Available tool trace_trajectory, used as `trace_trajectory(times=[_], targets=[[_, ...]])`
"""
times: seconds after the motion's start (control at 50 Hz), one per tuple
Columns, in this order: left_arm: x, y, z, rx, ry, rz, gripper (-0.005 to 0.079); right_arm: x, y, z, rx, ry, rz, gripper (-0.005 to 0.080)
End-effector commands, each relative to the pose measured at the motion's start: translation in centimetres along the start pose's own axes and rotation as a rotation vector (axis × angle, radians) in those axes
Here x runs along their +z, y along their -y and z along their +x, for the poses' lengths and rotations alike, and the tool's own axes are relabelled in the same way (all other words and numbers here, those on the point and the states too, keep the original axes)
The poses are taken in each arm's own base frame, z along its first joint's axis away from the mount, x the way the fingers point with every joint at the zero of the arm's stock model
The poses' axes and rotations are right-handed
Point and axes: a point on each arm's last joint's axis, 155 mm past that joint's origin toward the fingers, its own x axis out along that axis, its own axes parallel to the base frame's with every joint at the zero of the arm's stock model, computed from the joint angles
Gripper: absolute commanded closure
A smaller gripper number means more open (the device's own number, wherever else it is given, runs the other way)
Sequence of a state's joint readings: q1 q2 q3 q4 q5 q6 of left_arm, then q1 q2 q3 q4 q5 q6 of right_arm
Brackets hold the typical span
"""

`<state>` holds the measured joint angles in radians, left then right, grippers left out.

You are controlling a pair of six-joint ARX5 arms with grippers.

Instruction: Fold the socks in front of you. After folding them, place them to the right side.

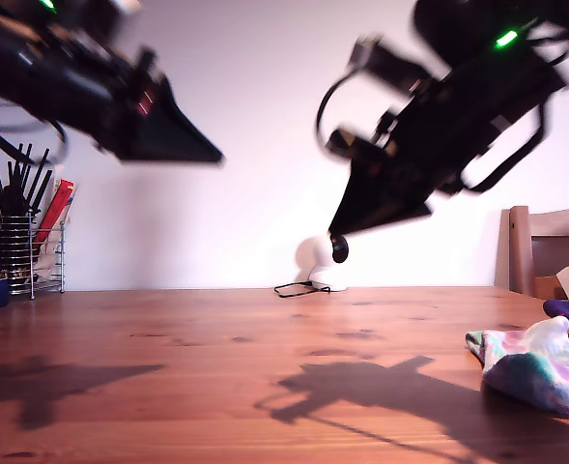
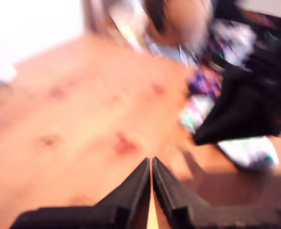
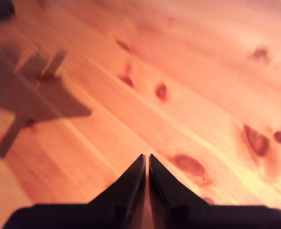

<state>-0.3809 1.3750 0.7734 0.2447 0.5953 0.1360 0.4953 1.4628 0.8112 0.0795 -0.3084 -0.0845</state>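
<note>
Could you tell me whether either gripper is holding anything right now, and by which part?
Nothing is held: my first gripper and my second gripper are shut, empty, above the table.

A wooden table with dark knots fills the room's lower part. At the exterior view's left stands a wire holder with black sticks and a red item inside. Near the white wall sits a small white round device with a black cable. A wooden chair stands at the exterior view's right.
</note>
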Motion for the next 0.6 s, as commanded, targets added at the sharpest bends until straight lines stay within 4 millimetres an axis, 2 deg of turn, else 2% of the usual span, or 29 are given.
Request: trace_trajectory(times=[0.0,0.14,0.3,0.5,0.58], targets=[[0.0,0.4,-1.2,0.03,0.035,-0.018,0.0766,1.3,-1.0,-1.5,0.01,0.071,-0.017,0.0765],[0.1,0.8,-3.9,0.115,0.101,-0.032,0.0766,2.4,-2.1,-4.1,-0.011,0.173,-0.046,0.0765],[0.2,1.6,-6.4,0.208,0.16,-0.044,0.0766,2.8,-2.0,-6.8,-0.092,0.264,-0.061,0.0765],[2.0,1.9,-9.9,0.37,0.272,-0.025,0.0766,2.5,-1.1,-10.3,-0.226,0.355,-0.038,0.0765],[2.7,2.7,-11.2,0.392,0.313,-0.008,0.0766,2.0,-1.4,-11.6,-0.25,0.378,-0.04,0.0765]])
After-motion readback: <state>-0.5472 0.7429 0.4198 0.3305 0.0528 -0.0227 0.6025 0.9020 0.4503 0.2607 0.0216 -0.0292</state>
